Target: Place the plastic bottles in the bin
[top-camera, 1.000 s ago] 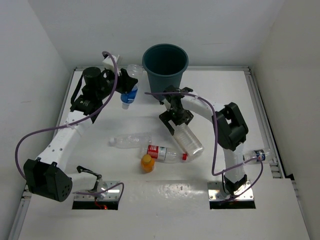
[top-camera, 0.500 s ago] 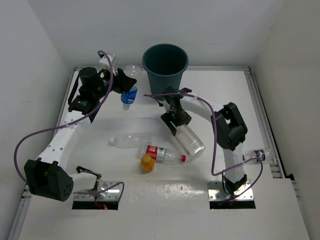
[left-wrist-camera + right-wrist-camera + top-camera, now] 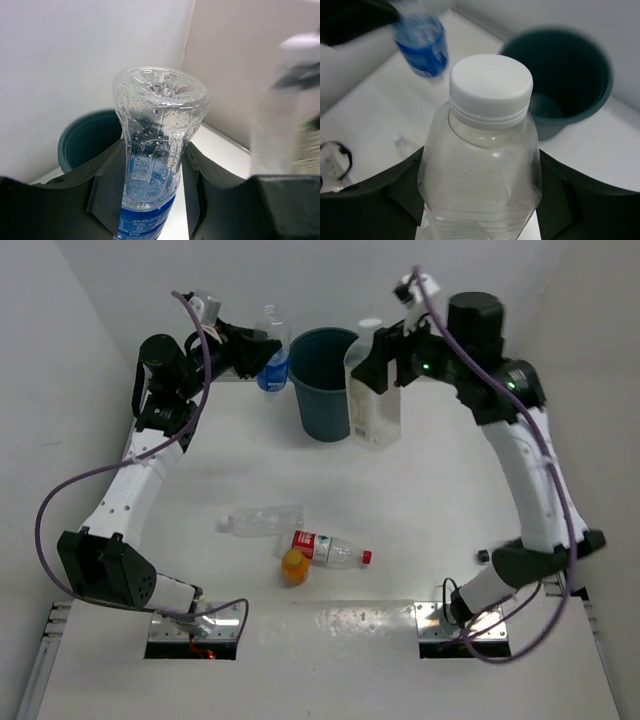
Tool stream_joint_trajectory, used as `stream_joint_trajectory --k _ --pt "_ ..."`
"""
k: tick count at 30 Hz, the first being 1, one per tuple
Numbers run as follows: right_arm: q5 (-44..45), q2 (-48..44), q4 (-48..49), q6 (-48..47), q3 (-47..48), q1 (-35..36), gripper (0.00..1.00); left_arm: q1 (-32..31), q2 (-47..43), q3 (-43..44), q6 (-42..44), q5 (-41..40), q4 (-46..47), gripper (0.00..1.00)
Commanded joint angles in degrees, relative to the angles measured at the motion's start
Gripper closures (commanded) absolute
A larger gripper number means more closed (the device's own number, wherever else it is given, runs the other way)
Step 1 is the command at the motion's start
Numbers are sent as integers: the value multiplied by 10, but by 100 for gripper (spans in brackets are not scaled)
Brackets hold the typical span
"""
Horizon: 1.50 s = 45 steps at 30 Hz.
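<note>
Left gripper (image 3: 258, 352) clamps the blue-label bottle (image 3: 273, 368) just upper left of the teal bin (image 3: 322, 408); right gripper (image 3: 388, 362) grips the squarish clear bottle (image 3: 372, 405) at its right; centre each over the opening, one at a time, before releasing.

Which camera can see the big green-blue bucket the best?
The top external view: nearly the whole bin is sharp there. The right wrist view looks into it, blurred, partly behind the squarish bottle. The left wrist view shows only a piece.
</note>
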Motion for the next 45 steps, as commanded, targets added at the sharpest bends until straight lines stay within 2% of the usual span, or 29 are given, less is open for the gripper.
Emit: stream_joint_trajectory --k 1,2,3,5,9,13,15,20,28,31,32,34,36,38,39,40,41,43,44,45 --pt "-44 -72 204 36 -58 5 100 -8 38 41 -31 7 142 100" --pt "-40 -82 241 36 -119 4 100 -15 52 55 -36 7 151 100" --pt "-34 -93 333 37 -134 -7 100 -20 69 70 -36 7 157 100" --pt "-33 -90 387 62 -174 -30 100 -20 120 106 -71 7 193 98" --pt "-44 -41 595 119 -223 -80 100 -32 202 152 -85 -19 258 98" --pt "-2 19 683 98 -241 -85 100 -43 247 187 -91 -34 287 98" --pt "7 39 697 99 -233 -86 100 -49 275 206 -91 -34 297 98" --pt "17 105 838 101 -263 -91 100 -55 327 231 -91 -45 302 98" --pt "6 166 829 102 -238 -86 100 -54 373 233 -80 -45 313 98" --pt "-17 173 818 88 -249 -85 92 -48 378 202 -86 -45 319 98" --pt "-22 174 817 82 -255 -82 90 -48 378 193 -86 -45 327 92" --pt "-40 173 820 67 -276 -82 86 -42 378 170 -91 -39 335 88" --pt "-51 173 815 60 -283 -81 83 -42 383 159 -97 -39 342 79" --pt "-75 171 811 57 -285 -81 65 -37 383 151 -97 -33 342 69" --pt "-86 173 803 53 -284 -82 47 -37 389 151 -97 -28 337 64" --pt "-93 173 798 56 -278 -82 37 -32 389 151 -97 -28 337 58" --pt "-95 173 796 58 -276 -83 28 -32 389 157 -91 -28 329 41" --pt "-103 171 782 60 -263 -81 9 -26 389 179 -86 -28 301 15" --pt "-103 171 771 60 -254 -82 5 -26 383 187 -86 -28 294 0" --pt "-102 176 759 59 -248 -82 1 -20 383 198 -86 -34 285 0"
